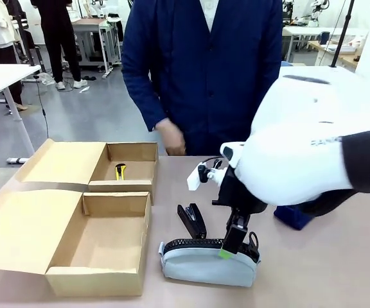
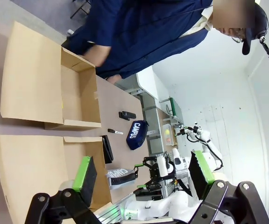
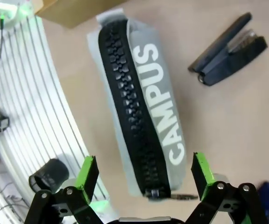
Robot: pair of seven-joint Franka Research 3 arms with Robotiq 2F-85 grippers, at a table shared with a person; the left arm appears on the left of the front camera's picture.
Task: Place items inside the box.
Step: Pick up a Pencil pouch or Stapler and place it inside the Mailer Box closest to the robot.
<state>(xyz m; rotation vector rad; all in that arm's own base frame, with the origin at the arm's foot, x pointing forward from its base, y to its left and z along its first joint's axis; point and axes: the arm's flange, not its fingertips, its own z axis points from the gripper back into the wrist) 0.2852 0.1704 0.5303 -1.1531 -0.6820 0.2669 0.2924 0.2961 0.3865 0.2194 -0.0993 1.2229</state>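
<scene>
**Right jaws spread astride the CAMPUS case**

One grey pencil case [image 3: 139,107], zip-pull end between the wide-apart pads of the right gripper [image 3: 144,163], ungripped. Two staplers [image 3: 228,51]: one ahead, past the right-hand pad; second stapler [image 2: 127,115] caught from the left wrist. One marker [image 2: 115,132], one navy pouch [image 2: 137,135]. One utility knife [image 1: 119,171] inside the box [image 1: 121,187]. Bare tabletop [image 3: 209,121] beside the case. Left gripper [image 2: 143,170] released, empty.
</scene>
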